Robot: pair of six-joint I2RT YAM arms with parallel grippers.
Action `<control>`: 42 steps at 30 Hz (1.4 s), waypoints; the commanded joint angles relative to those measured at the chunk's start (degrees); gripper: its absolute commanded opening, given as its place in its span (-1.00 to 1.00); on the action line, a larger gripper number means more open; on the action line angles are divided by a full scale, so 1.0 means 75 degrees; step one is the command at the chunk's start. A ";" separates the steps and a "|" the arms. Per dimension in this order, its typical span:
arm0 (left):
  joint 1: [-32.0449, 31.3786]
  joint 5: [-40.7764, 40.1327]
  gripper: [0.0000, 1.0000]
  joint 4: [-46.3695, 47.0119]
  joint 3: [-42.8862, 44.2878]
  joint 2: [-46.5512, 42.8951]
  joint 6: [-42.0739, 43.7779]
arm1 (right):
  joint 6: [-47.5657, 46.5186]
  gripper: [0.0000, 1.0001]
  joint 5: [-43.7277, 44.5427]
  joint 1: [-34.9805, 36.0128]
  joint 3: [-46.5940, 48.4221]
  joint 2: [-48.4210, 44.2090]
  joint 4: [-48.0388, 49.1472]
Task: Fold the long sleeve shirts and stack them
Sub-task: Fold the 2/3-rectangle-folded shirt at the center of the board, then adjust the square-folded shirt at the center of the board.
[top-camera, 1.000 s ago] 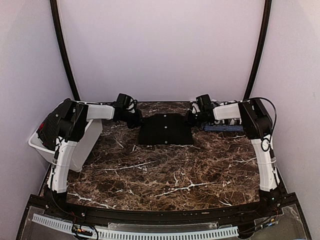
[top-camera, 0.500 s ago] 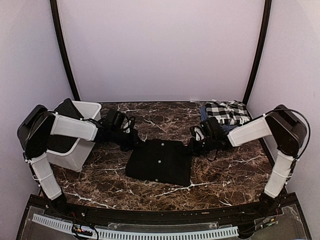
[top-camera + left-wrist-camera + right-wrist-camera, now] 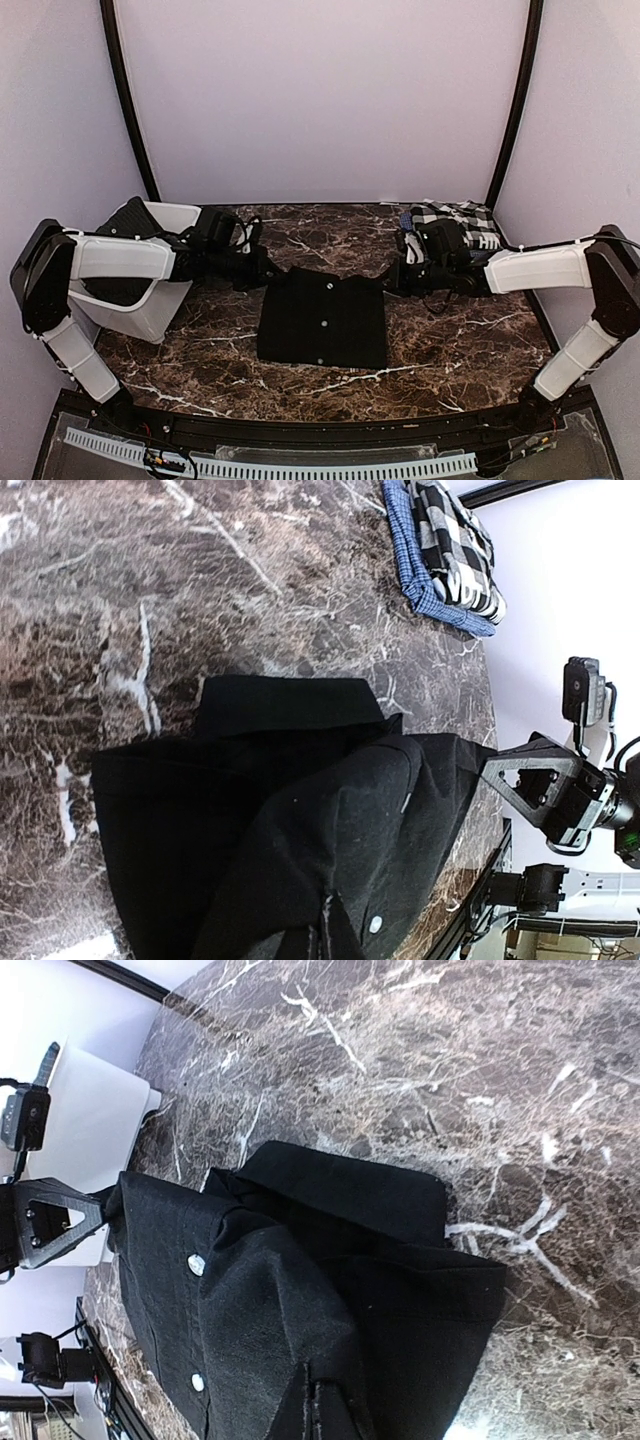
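Top view: the plain black soft cloth shirt (image 3: 322,318) now lies as a near-square panel, buttons up, on the middle of the brown marbled counter (image 3: 450,370). A second ago it sat at the far edge as a smaller shape, with both arms stretched back. Half a second ago it was already about as near as now, but slightly tilted. The left gripper (image 3: 262,272) and right gripper (image 3: 393,278) sit at its two far corners. The black-and-white checked shirt (image 3: 455,222) lies folded on a blue checked one at the far right, well apart. The white plastic bin (image 3: 150,300) stands at the left with dark cloth inside.

Left wrist view: the left gripper is clamped shut on a bunch of black cloth. The right gripper shows across the shirt at the opposite corner.

Right wrist view: the jaws are closed on black fabric, with white buttons (image 3: 195,1263) beside them.

The pinched corners look slightly raised off the counter, though the angle is poor.

Judgement: the drag has spread and smoothed the shirt for its next fold. The shirt is not yet stacked, and both corners still need releasing.
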 commanded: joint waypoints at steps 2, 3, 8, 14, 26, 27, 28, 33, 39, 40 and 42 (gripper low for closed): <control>0.0026 -0.0179 -1.00 -0.0333 0.0780 -0.0021 0.0498 | -0.0234 -1.00 0.0518 0.0059 0.0184 -0.0259 -0.0121; 0.0027 -0.0187 -1.00 -0.0384 0.0962 0.0054 0.0576 | -0.0239 -1.00 0.0557 0.0065 0.0177 -0.0241 -0.0136; 0.0124 -0.0276 -1.00 -0.0355 0.1314 0.0816 0.0679 | -0.0349 -1.00 0.0944 -0.0017 0.0202 -0.0012 -0.0079; 0.0491 -0.0228 -1.00 0.0289 0.1550 0.1861 0.0691 | -0.0473 -1.00 0.0805 -0.0416 0.0281 0.0651 0.0259; 0.0767 -0.0014 -1.00 0.0249 0.2537 0.2871 0.0937 | -0.0602 -1.00 0.0730 -0.0849 0.0432 0.1045 0.0254; 0.0790 -0.0071 -1.00 0.0231 0.2538 0.2880 0.0935 | -0.0610 -1.00 0.0697 -0.0890 0.0433 0.1065 0.0265; 0.0801 -0.0098 -1.00 0.0227 0.2547 0.2881 0.0931 | -0.0631 -1.00 0.0649 -0.0936 0.0449 0.1087 0.0285; 0.0871 -0.0158 -0.12 -0.0225 0.2987 0.2875 0.1353 | -0.1006 -0.33 0.0540 -0.0939 0.0849 0.1003 -0.0050; 0.0871 -0.0676 0.35 -0.0850 0.3180 0.2184 0.1860 | -0.1447 0.02 0.0935 -0.0473 0.1482 0.0741 -0.0888; 0.0851 -0.0632 0.34 -0.0937 0.3158 0.2034 0.1866 | -0.1479 0.00 0.0940 -0.0327 0.1547 0.0757 -0.1024; 0.0762 -0.0546 0.26 -0.1044 0.3040 0.1820 0.1856 | -0.1501 -0.10 0.0865 -0.0122 0.1652 0.0824 -0.1077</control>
